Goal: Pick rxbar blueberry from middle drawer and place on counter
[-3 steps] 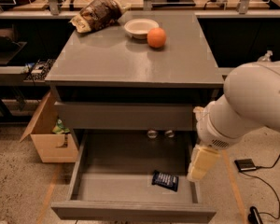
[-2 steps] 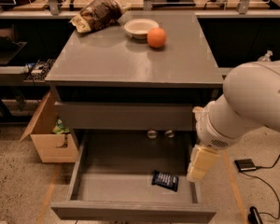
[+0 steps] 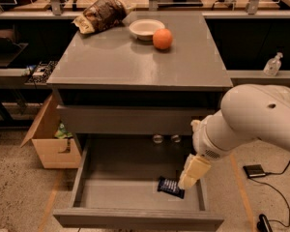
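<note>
High front view looks down on counter (image 3: 135, 64), middle drawer (image 3: 135, 220); hand (image 3: 188, 179) lower right

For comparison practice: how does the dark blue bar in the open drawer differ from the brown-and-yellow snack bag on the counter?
The dark blue bar is small and flat; the brown-and-yellow snack bag is bigger and bulging. The bar lies in the grey drawer beside the cream gripper; the bag sits on the grey counter. Both are packaged.
</note>
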Controlling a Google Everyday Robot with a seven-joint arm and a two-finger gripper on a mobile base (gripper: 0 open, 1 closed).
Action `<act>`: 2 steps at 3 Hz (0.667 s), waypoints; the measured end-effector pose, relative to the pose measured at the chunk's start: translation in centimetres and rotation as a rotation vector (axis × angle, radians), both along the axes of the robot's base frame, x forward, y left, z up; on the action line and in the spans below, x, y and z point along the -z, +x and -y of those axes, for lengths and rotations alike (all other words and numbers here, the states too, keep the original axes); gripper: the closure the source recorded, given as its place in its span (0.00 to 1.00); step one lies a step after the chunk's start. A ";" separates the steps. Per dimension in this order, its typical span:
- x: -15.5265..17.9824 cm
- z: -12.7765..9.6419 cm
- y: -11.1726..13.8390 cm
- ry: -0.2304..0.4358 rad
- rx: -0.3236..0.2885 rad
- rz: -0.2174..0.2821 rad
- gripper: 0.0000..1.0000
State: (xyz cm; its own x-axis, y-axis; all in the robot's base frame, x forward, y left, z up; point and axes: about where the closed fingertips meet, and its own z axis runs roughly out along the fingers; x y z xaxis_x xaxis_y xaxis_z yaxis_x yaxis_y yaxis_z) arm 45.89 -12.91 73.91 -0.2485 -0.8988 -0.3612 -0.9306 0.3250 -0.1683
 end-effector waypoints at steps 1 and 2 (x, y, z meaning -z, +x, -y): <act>5.0 -1.8 1.6 0.079 0.012 -0.034 0.00; 9.3 -3.0 2.6 0.146 0.031 -0.070 0.00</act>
